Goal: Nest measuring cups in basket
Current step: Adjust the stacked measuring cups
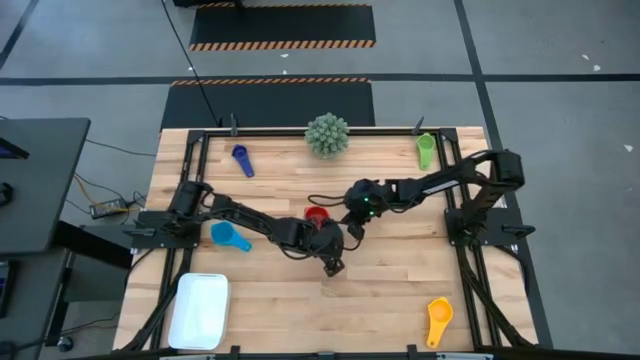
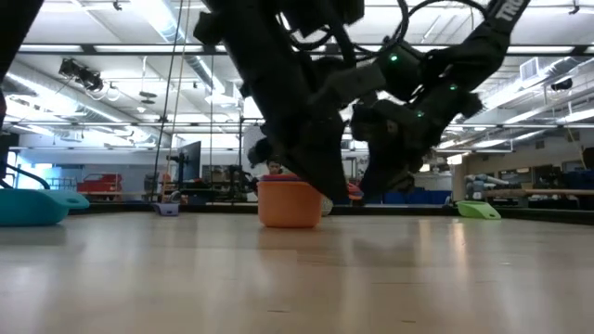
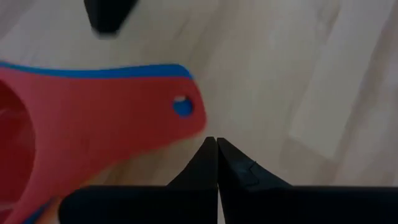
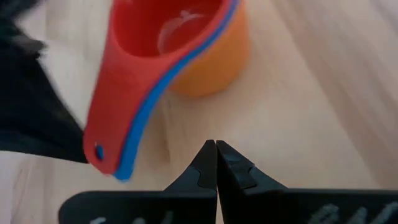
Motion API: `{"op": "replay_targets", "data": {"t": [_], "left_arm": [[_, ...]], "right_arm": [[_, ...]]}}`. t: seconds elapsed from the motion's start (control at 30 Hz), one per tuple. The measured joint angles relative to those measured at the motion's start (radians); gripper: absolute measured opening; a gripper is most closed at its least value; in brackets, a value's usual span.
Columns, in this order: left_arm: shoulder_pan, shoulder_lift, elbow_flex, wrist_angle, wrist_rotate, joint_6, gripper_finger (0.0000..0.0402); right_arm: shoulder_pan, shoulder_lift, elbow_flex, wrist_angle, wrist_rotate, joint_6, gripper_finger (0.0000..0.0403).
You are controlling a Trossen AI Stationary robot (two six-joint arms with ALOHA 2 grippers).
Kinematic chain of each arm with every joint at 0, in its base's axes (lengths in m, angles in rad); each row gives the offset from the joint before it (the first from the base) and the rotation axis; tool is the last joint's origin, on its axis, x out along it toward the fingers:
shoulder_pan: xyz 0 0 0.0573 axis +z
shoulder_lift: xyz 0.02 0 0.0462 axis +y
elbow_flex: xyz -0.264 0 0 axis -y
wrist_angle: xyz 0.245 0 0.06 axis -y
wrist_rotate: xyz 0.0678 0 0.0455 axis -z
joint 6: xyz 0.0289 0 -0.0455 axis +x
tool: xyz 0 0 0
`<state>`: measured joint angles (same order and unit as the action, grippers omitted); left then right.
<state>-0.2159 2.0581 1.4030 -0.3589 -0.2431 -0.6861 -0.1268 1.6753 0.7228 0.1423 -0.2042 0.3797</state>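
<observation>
Red cup (image 1: 317, 214) mid-table; left claw (image 1: 334, 266) and right claw (image 1: 352, 232) flank it, both pinched empty, seemingly hovering.

Workshop hall: striped floor tape (image 1: 282, 44), ceiling ducts (image 2: 111, 70).

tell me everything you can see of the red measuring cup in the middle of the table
The red measuring cup is a small round scoop of smooth plastic with a flat handle ending in a small hanging hole. It sits upright, nested in a blue cup whose edge shows beneath its rim and handle, and both sit in an orange cup on the wooden table near its middle. It looks empty. Both shut grippers are close beside it; neither holds it.
</observation>
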Motion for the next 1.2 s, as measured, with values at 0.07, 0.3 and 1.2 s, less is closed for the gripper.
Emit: {"op": "replay_targets", "data": {"t": [0.07, 0.3, 1.2], "left_arm": [[0.008, 0.005, -0.002, -0.003, 0.0, 0.002, 0.0], [0.028, 0.01, -0.004, -0.022, 0.013, 0.006, 0.0], [0.035, 0.01, 0.001, -0.002, -0.094, 0.074, 0.0]], "right_arm": [[0.0, 0.025, 0.027, -0.003, -0.032, -0.015, 0.0], [0.012, 0.105, 0.117, -0.025, -0.116, -0.07, 0.0], [0.006, 0.107, 0.13, -0.031, -0.171, -0.122, 0.0]]}}
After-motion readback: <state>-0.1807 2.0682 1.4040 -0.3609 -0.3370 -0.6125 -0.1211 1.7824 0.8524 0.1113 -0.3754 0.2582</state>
